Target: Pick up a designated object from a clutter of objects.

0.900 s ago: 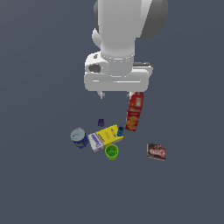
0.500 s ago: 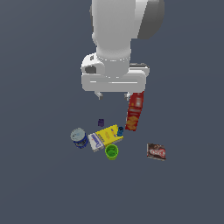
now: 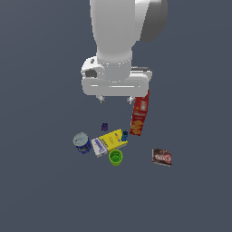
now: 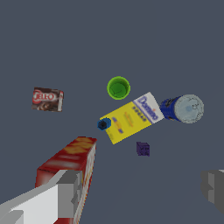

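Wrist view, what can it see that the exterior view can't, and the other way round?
Only the wrist view shows the green cup hollow from straight above. Only the exterior view shows the arm and the whole hand high above the pile. Both show the cup, blue can, red box and dark packet.

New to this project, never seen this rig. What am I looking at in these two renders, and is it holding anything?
These are simulator renders of one robot arm. The exterior view shows the white arm hanging over a grey floor; the wrist view looks down from the arm's own camera, past its gripper. The fingers are spread apart and hold nothing. Below lies the clutter: a green cup, a yellow box with a white-purple end, a blue can, a tall red box, a dark red packet and two tiny blocks. The cup is the target, untouched.
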Action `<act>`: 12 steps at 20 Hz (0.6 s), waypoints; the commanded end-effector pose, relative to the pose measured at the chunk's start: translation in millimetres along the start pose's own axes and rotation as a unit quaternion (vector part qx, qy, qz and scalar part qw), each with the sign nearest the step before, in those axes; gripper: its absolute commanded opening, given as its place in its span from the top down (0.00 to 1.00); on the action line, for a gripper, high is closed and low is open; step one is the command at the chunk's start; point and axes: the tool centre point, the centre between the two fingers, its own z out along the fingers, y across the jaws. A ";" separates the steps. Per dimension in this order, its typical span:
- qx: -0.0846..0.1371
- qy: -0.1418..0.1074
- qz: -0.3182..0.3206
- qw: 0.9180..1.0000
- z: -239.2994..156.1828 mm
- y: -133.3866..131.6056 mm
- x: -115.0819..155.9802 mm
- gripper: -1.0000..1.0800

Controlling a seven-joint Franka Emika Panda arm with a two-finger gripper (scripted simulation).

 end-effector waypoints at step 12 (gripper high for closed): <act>-0.006 0.002 -0.030 1.000 41.2 -0.5 33.8 0.04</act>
